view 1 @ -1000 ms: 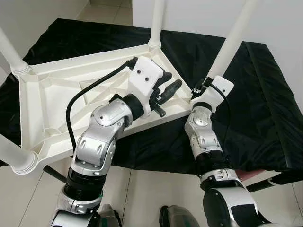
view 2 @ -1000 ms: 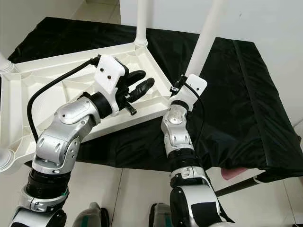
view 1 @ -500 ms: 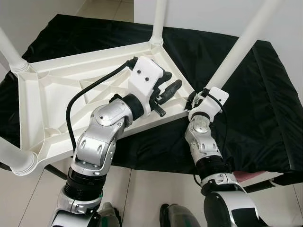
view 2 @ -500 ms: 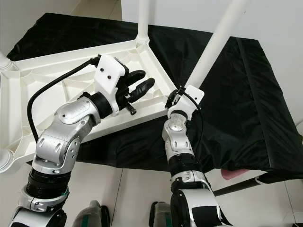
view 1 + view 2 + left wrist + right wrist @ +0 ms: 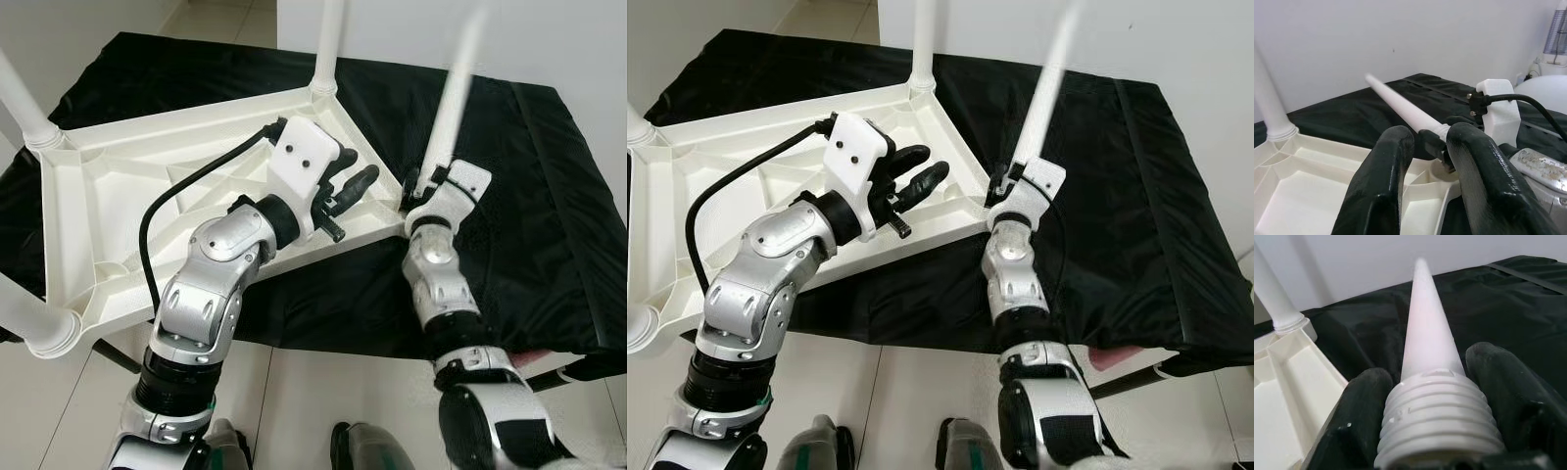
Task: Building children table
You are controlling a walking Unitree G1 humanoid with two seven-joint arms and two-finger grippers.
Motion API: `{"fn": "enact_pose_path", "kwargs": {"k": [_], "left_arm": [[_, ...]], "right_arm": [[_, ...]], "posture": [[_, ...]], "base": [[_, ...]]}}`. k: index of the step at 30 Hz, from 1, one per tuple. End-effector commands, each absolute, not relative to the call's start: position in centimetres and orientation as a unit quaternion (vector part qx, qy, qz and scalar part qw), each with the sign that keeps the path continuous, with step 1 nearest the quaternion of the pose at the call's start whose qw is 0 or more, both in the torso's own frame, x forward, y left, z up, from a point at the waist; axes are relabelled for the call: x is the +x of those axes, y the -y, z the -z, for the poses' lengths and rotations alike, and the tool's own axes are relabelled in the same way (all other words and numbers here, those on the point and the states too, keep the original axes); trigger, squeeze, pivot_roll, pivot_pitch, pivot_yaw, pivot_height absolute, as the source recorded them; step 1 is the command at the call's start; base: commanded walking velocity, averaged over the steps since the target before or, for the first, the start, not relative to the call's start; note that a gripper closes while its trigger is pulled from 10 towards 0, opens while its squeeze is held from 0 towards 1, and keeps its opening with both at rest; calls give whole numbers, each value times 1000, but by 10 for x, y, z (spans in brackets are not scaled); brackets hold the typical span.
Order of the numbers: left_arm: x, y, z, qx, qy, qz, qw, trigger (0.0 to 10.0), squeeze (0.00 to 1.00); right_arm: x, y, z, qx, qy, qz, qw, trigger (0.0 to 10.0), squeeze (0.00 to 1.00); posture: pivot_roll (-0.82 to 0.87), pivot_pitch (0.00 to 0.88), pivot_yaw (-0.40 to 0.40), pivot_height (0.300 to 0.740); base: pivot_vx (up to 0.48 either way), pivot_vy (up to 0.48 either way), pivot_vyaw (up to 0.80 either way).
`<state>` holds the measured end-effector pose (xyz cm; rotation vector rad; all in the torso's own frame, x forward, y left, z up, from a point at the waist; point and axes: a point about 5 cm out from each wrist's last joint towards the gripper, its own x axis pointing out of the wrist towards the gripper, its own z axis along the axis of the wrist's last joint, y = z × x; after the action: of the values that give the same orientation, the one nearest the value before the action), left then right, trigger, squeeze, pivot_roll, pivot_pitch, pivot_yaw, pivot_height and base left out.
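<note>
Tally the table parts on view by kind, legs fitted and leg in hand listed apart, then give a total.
Upturned white tabletop: 1
Legs fitted in its corners: 3
Loose leg held by the right gripper: 1
Total: 5

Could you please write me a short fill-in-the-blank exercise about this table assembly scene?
1. The right gripper is shut on a white table ____.
2. The white table top lies upside down on a ____ cloth.
3. The left gripper hovers above the table top with its fingers ____.

Missing words: leg; black; open
</note>
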<state>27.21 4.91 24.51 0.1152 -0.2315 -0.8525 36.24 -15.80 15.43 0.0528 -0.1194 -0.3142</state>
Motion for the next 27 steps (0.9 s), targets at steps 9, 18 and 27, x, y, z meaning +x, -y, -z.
{"fn": "enact_pose_path", "kwargs": {"k": [9,18,27], "left_arm": [[276,-53,-246,56,116,368,921,10000,0],[284,-40,-241,49,102,386,916,10000,0],[294,-25,-236,59,83,406,908,10000,0]], "right_arm": [[362,166,-154,36,62,170,983,0,0],[361,166,-155,47,79,137,986,10000,0],[355,176,-144,56,52,147,986,10000,0]], "posture": [[-26,56,-14,740],[-23,59,-15,740],[-53,58,-2,740]], "base": [[0,0,0],[0,0,0],[0,0,0]]}}
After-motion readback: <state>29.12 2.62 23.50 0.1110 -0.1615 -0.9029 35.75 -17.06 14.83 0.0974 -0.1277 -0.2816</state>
